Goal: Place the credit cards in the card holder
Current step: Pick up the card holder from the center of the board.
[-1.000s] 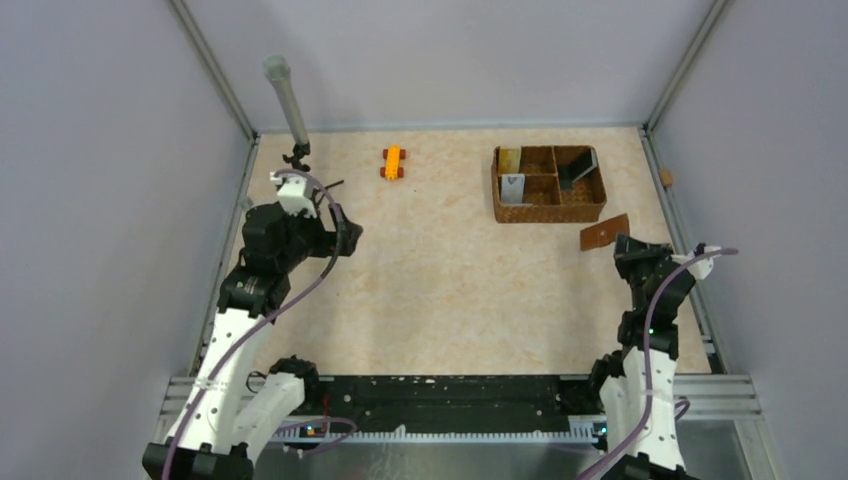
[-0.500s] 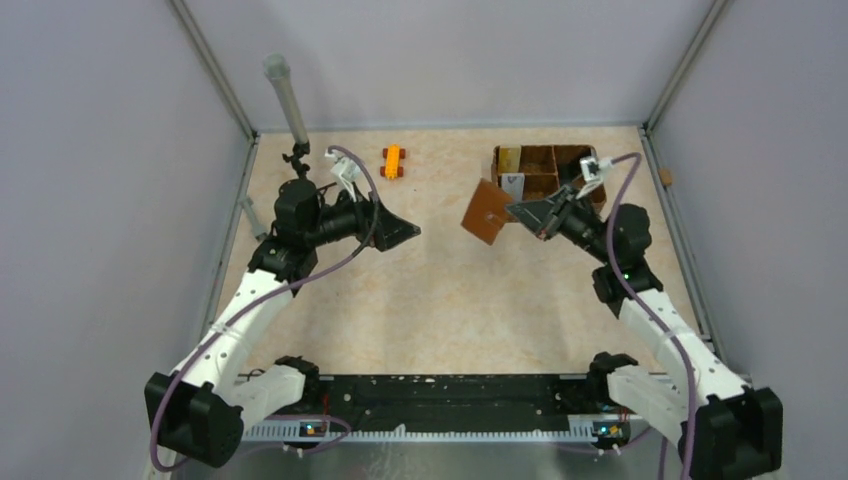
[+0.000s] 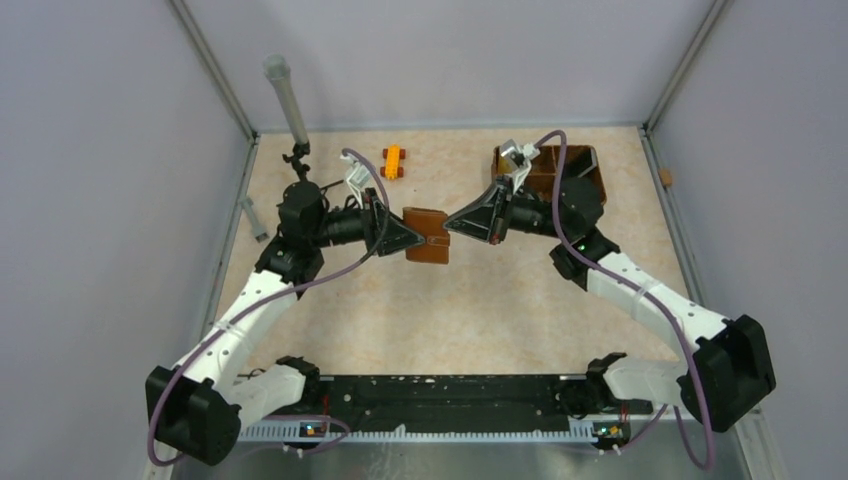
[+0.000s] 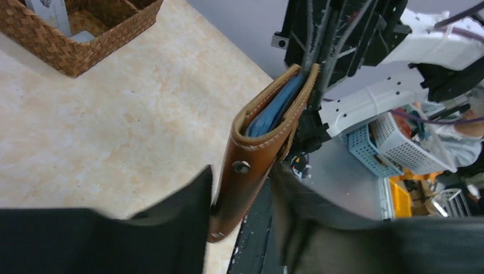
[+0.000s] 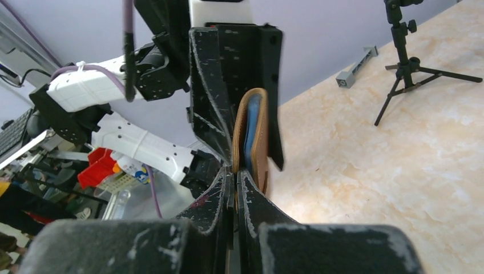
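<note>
Card holder point(image 3: 427, 236) mid-air, frame centre, folded. Right gripper point(image 3: 450, 226) pinches its edge tight. Left gripper point(image 3: 410, 240) straddles opposite end; clamped or not, cannot tell. Risk: right releases before left grips, holder drops. Credit cards point(image 4: 54, 12) in basket point(image 4: 85, 54), upper left, left-wrist view.
</note>
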Robot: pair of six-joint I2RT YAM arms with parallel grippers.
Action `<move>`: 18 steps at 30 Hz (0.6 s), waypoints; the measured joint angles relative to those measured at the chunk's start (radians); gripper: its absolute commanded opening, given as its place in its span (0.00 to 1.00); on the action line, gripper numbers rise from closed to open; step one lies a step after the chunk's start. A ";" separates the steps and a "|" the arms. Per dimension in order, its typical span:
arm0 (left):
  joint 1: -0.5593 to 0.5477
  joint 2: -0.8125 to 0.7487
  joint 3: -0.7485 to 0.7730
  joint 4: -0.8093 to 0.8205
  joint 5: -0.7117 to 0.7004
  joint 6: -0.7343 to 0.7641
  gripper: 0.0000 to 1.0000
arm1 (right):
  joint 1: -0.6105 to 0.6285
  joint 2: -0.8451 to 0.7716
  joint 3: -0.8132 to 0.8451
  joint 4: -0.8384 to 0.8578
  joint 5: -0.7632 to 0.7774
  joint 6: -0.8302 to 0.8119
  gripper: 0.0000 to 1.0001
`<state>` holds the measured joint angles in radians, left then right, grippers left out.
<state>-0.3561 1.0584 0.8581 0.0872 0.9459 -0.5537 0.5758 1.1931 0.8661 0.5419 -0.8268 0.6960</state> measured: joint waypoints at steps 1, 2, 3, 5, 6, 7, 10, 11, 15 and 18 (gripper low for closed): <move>-0.003 -0.002 -0.001 0.006 0.011 0.002 0.19 | 0.000 0.003 0.000 -0.007 0.005 -0.008 0.00; -0.005 -0.004 -0.002 0.011 0.018 0.005 0.12 | 0.000 0.004 0.000 -0.014 0.009 -0.016 0.00; -0.005 -0.007 -0.002 0.013 0.033 0.007 0.05 | 0.000 0.005 0.000 -0.026 0.019 -0.025 0.00; -0.007 -0.016 -0.002 0.015 0.047 0.009 0.00 | -0.001 0.006 0.003 -0.057 0.042 -0.047 0.16; -0.007 -0.019 -0.003 0.016 0.051 0.012 0.00 | -0.001 0.006 0.013 -0.085 0.050 -0.063 0.33; -0.008 -0.020 -0.004 0.015 0.052 0.014 0.00 | 0.000 0.006 0.029 -0.127 0.061 -0.088 0.55; -0.008 -0.020 -0.004 0.001 0.047 0.032 0.00 | 0.000 0.003 0.077 -0.248 0.109 -0.169 0.83; -0.008 -0.019 -0.003 -0.014 0.042 0.043 0.00 | 0.001 -0.003 0.087 -0.289 0.134 -0.205 0.84; -0.008 0.031 0.044 -0.148 0.011 0.106 0.00 | 0.002 -0.057 0.090 -0.412 0.174 -0.304 0.76; -0.008 0.103 0.087 -0.229 0.005 0.136 0.00 | 0.007 -0.085 0.092 -0.460 0.163 -0.355 0.64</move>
<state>-0.3645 1.1614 0.9455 -0.1413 0.9504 -0.4179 0.5831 1.1080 0.9577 0.0822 -0.6636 0.3408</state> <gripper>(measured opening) 0.080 0.733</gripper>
